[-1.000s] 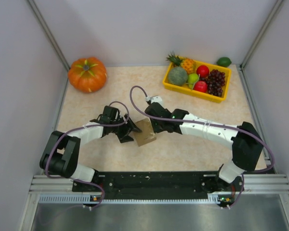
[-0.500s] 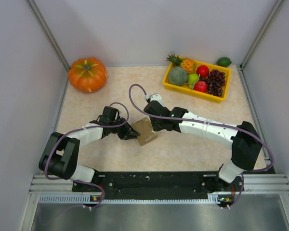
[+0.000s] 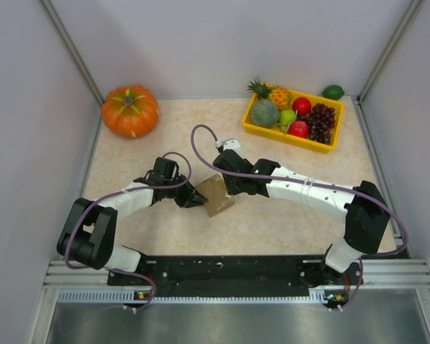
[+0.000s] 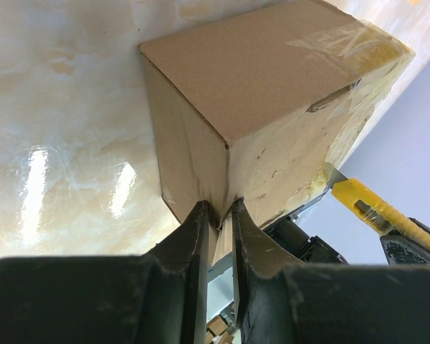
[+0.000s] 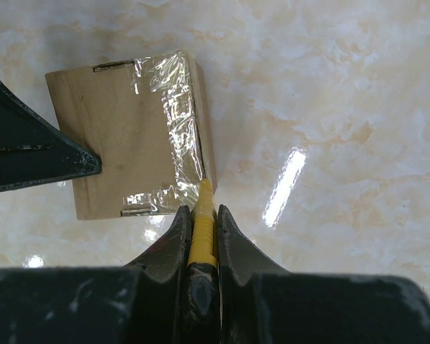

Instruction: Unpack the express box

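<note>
The express box (image 3: pixel 216 196), a small brown carton sealed with clear tape, sits on the table between both arms. My left gripper (image 3: pixel 198 197) is shut on its left vertical corner; in the left wrist view the fingers (image 4: pixel 218 208) pinch the cardboard edge of the box (image 4: pixel 272 86). My right gripper (image 5: pixel 201 210) is shut on a yellow utility knife (image 5: pixel 202 233). The knife's tip touches the taped right edge of the box (image 5: pixel 122 143). The knife (image 4: pixel 362 208) also shows behind the box in the left wrist view. From above, the right gripper (image 3: pixel 228 188) sits at the box's right side.
An orange pumpkin (image 3: pixel 130 110) stands at the back left. A yellow tray (image 3: pixel 279 134) with several fruits sits at the back right, with a green lime (image 3: pixel 333 92) behind it. Walls close in the left, right and back sides.
The left gripper has closed from open onto the box's corner. The right arm with the knife has shifted slightly toward the back left, against the box.
</note>
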### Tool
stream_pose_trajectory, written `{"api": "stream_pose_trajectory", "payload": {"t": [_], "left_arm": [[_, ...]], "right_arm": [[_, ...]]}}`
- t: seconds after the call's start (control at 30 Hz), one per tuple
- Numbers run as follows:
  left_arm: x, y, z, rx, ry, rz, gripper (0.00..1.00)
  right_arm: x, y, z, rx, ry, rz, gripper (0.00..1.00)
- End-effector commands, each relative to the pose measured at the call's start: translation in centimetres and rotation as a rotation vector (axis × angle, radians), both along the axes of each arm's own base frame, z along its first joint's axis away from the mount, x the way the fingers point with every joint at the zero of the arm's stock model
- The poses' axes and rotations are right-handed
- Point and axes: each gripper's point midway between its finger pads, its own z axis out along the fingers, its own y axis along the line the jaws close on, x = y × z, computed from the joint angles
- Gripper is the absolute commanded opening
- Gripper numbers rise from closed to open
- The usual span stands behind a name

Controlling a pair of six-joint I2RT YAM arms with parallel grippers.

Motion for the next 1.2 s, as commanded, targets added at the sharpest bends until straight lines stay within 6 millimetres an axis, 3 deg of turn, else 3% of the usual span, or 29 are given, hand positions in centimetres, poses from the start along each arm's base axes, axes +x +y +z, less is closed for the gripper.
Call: {"api": "stream_pose_trajectory", "payload": {"t": [0.0,0.3,0.5,0.67,0.77,1.0,1.17], "left_arm": [[0.1,2.1,-2.4,0.133,0.066,0.089,0.1],[1.3,2.1,-2.0,0.141,0.078,0.177,0.05],[1.0,2.5,-2.5,0.163,0.102,0.205,0.03],[0.9,2.7,-2.8,0.173,0.109,0.215,0.02],[1.3,2.6,-2.3,0.172,0.089,0.204,0.02],[1.7,4.2,-1.8,0.307,0.019,0.161,0.03],[1.6,5.2,-2.1,0.389,0.003,0.122,0.04]], "right_arm": [[0.1,0.9,3.7,0.081,-0.058,0.003,0.0],[-1.3,-0.2,1.7,0.056,-0.022,-0.007,0.0],[-2.9,-1.7,-2.4,-0.014,0.045,-0.02,0.0],[-3.4,-2.0,-3.9,-0.029,0.071,-0.02,0.0],[-2.9,-1.7,-3.0,-0.014,0.048,-0.022,0.0],[-0.8,-0.4,3.1,0.087,-0.08,-0.038,0.0],[0.0,-1.0,5.6,0.16,-0.103,-0.075,0.0]]}}
